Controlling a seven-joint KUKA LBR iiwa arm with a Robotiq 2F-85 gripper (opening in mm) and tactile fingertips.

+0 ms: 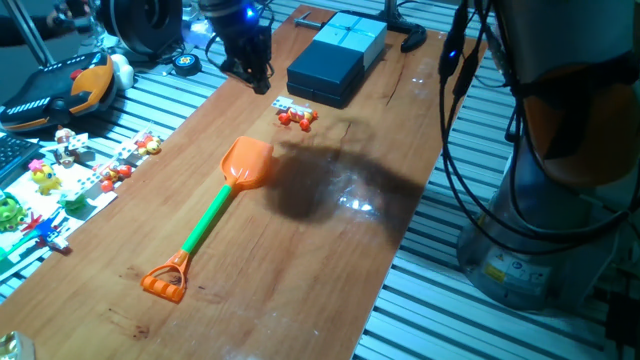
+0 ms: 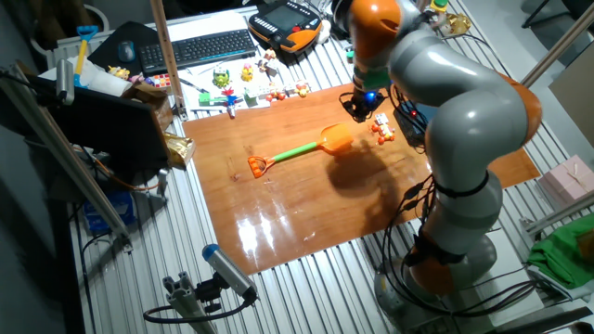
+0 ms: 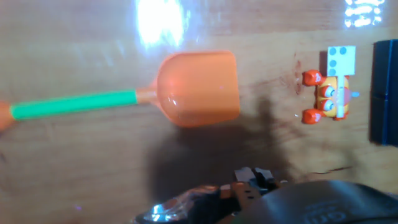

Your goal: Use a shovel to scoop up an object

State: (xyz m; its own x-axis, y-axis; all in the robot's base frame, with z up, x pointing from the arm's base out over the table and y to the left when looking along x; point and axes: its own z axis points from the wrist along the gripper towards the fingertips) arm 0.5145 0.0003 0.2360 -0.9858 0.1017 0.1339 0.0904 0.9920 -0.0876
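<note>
The shovel lies flat on the wooden table, its orange blade [image 1: 248, 163] [image 2: 336, 139] [image 3: 200, 87] pointing toward the far end. Its green shaft [image 1: 210, 222] [image 3: 74, 104] runs back to the orange loop [image 1: 165, 282] [image 2: 257, 166]. The object [image 1: 296, 115] [image 2: 382, 128] [image 3: 329, 96], a tiny red-orange and white piece, sits on the wood just beyond the blade, not touching it. My gripper [image 1: 252, 78] [image 2: 362, 104] hangs above the table's far end, beside the object and apart from the shovel. It holds nothing, and its fingers are too dark to read.
A dark blue box [image 1: 335, 55] [image 3: 385, 93] stands on the table right behind the object. Several small toy figures [image 1: 60, 170] lie on the slatted surface to the left of the wooden board [image 1: 330, 270]. A keyboard [image 2: 200, 46] sits beyond them.
</note>
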